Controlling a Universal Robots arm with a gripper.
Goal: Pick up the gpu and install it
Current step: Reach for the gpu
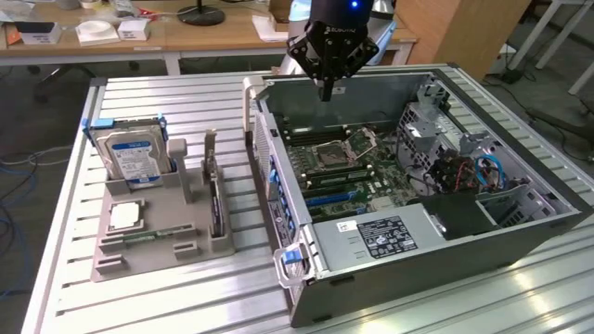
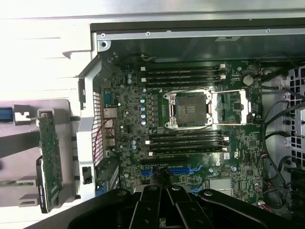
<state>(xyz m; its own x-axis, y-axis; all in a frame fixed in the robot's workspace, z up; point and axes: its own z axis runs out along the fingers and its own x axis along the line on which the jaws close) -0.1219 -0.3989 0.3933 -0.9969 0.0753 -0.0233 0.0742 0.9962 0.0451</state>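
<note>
- The end effector [image 1: 325, 92] is seen hanging above the open computer case [image 1: 418, 278], higher than its rim. Its fingers are pressed together and nothing is held between them.
- In the wrist view the closed end effector [image 2: 164, 198] is pointed down into the case, towards the motherboard [image 2: 190, 138] near its blue slots.
- The gpu [image 1: 216, 209] is found outside the case. It is stood on its long edge in a slot of the grey holder [image 1: 186, 259] on the bench [image 1: 158, 306], to the exterior view's left of the case.
- In the wrist view the gpu [image 2: 50, 152] is seen with its thin edge up. It lies near the case's perforated side wall but apart from it.
- The end effector and the gpu are well apart, and the case's side wall is seen between them.
- A hard drive [image 1: 135, 156] is stood upright at the far end of the holder.
- A memory stick [image 1: 149, 236] is laid flat near the holder's front edge. Bare holder surface is left between both parts and the gpu.
- Inside the case, open room is left above the motherboard [image 1: 362, 167] around the processor socket [image 1: 332, 153].
- The side of the case at the exterior view's right is crowded with cables and metal brackets.
- The near corner of the case is taken up by the power supply [image 1: 380, 236].
</note>
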